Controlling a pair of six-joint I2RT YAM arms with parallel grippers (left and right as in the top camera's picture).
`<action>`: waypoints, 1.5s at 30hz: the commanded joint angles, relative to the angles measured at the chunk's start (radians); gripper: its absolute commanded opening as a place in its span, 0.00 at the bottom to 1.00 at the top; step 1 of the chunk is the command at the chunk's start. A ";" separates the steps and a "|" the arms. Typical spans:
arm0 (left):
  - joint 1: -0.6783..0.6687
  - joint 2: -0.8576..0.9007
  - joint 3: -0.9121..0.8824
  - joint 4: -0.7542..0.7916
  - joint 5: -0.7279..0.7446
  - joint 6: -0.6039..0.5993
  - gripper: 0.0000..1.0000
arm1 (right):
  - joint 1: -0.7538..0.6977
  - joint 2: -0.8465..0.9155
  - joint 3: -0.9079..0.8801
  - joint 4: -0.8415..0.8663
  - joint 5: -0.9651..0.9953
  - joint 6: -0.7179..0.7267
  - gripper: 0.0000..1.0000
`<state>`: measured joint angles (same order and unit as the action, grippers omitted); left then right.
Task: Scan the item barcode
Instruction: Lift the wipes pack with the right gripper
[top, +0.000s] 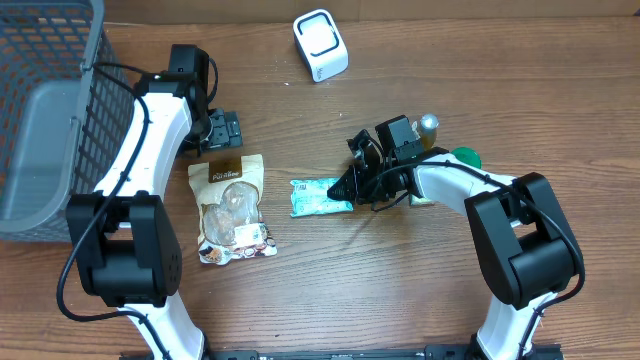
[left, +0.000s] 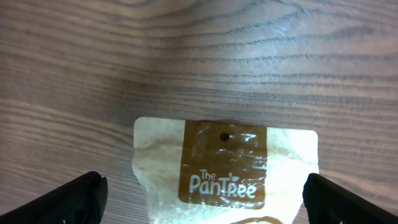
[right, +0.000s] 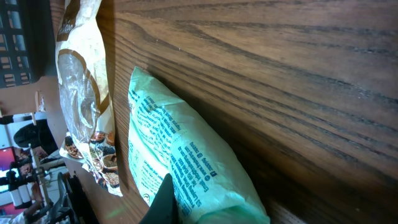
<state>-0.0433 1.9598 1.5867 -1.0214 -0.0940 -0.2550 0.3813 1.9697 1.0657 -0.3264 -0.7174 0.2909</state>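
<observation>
The grey basket (top: 45, 60) is sitting beside the left claw (left: 208, 199), which is hanging wide open, holding nothing, over the top of the brown snack pouch (top: 232, 200), while the right claw (top: 352, 183), closed, is touching the edge of the green packet (top: 318, 197), with the white scanner (top: 320, 45) lying well beyond it.

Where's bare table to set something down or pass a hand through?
Free: bare wood right of the white scanner, along the far edge; front strip below the PanTree pouch and teal packet. Crowded: centre, where the right end effector sits at the teal packet, and left by the wire basket.
</observation>
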 joint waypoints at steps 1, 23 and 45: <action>0.004 -0.018 0.012 0.000 -0.014 0.145 1.00 | 0.005 -0.011 0.001 0.002 -0.001 -0.012 0.04; 0.004 -0.018 0.012 0.002 -0.013 0.158 1.00 | 0.005 -0.011 0.001 0.002 -0.002 -0.008 0.04; 0.004 -0.018 0.012 0.002 -0.014 0.158 0.99 | 0.012 -0.229 0.345 -0.513 0.208 -0.368 0.04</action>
<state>-0.0433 1.9598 1.5867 -1.0214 -0.0956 -0.1192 0.3832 1.7920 1.3857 -0.8135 -0.5957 0.0338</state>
